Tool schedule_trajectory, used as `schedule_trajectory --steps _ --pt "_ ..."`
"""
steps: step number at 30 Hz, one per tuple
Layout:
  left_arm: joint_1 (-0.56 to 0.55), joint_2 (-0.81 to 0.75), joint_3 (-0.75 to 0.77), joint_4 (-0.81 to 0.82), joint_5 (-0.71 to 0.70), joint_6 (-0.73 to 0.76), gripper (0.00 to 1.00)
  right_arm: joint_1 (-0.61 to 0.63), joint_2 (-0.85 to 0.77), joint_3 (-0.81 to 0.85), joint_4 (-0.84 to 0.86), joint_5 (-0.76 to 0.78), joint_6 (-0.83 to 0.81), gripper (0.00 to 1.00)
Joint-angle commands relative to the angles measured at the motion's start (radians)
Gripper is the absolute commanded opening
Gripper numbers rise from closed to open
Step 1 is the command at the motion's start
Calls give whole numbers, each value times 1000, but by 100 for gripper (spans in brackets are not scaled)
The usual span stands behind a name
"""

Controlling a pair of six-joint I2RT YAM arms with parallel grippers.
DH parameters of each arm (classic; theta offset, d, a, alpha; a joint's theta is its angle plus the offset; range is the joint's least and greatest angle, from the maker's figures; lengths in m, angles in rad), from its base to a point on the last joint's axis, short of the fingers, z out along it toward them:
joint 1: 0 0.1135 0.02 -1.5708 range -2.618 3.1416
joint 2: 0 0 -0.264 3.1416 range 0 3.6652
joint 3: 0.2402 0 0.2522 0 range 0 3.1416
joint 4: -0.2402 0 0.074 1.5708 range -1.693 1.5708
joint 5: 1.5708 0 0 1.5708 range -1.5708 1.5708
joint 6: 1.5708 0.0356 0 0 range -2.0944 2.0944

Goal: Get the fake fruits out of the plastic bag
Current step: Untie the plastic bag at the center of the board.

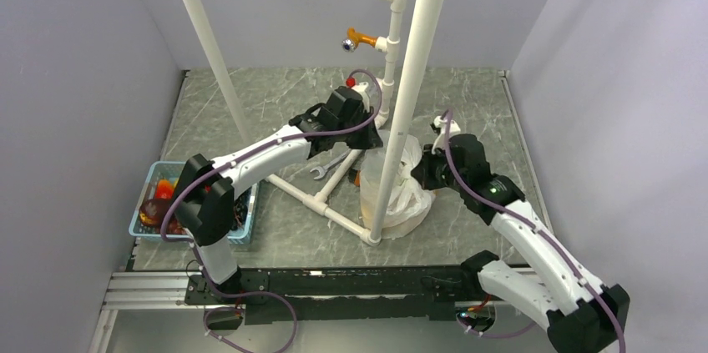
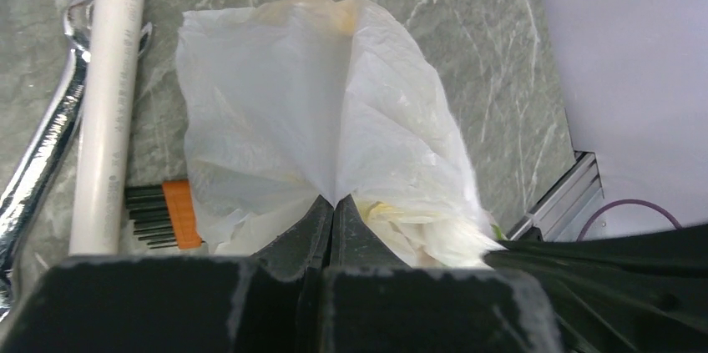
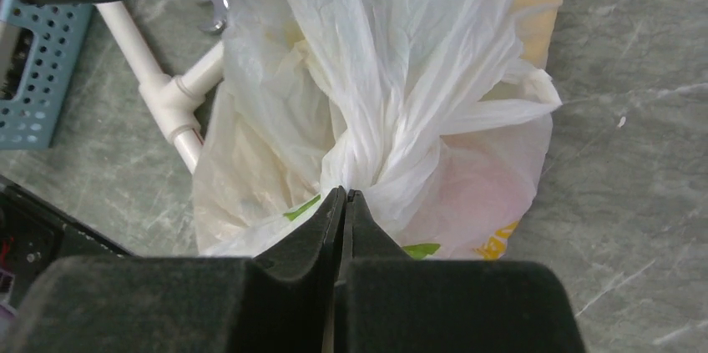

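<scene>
The left gripper (image 2: pixel 334 213) is clamped on the plastic bag (image 2: pixel 317 111). The right gripper (image 3: pixel 345 200) likewise grips its film. The bag fans out ahead of both; its long axis is unclear.

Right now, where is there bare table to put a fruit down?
Bare table lies right of the plastic bag up to the right wall, and far left between the slanted pole and left wall. The middle is crowded: pipe frame, wrench, and the left gripper and right gripper pinching the bag.
</scene>
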Motion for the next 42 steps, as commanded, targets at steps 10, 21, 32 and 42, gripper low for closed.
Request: schedule_trajectory --steps 10,21,32,42 --pt "73 172 165 57 173 7 0 2 -555 -115 44 -2 218 0" --pt "82 319 488 -121 391 103 17 2 -537 -333 358 -357 369 0" --pt "75 -94 81 -109 430 218 73 2 -406 -320 367 -261 302 0" --pt "-60 -29 -2 -4 431 120 58 2 -376 -321 412 -296 322 0"
